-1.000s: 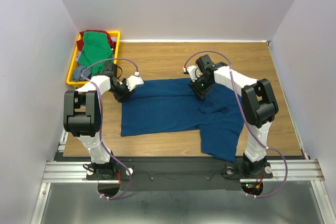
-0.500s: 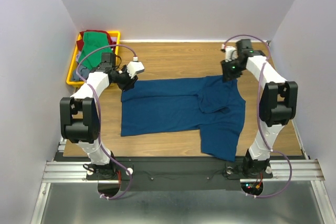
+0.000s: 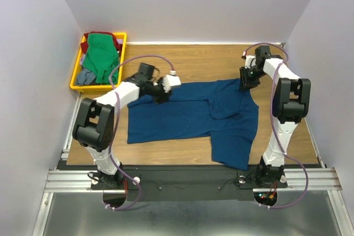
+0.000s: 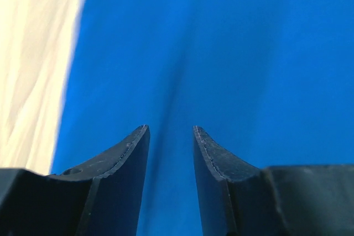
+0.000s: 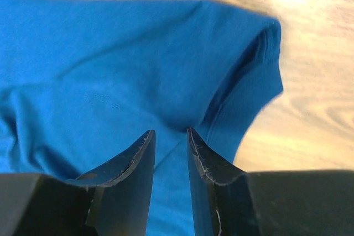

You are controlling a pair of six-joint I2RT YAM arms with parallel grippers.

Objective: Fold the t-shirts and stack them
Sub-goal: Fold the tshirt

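Note:
The large navy-blue t-shirt lies spread on the wooden table, its body to the left and a folded-over part at the right. No white print shows. My left gripper sits at the shirt's upper left edge. Its jaws are part open above the blue cloth. My right gripper is at the shirt's upper right corner. Its jaws are slightly open over the cloth beside a sleeve hem. The green shirt, dark red shirt and grey-blue shirt lie in the tray.
The yellow plastic tray stands at the table's back left corner, close to the left arm. White walls enclose the table on three sides. Bare wood shows behind the shirt and at the right edge.
My right gripper moved right and back, leaving the shirt where it lay. My left gripper moved right along the shirt's top edge.

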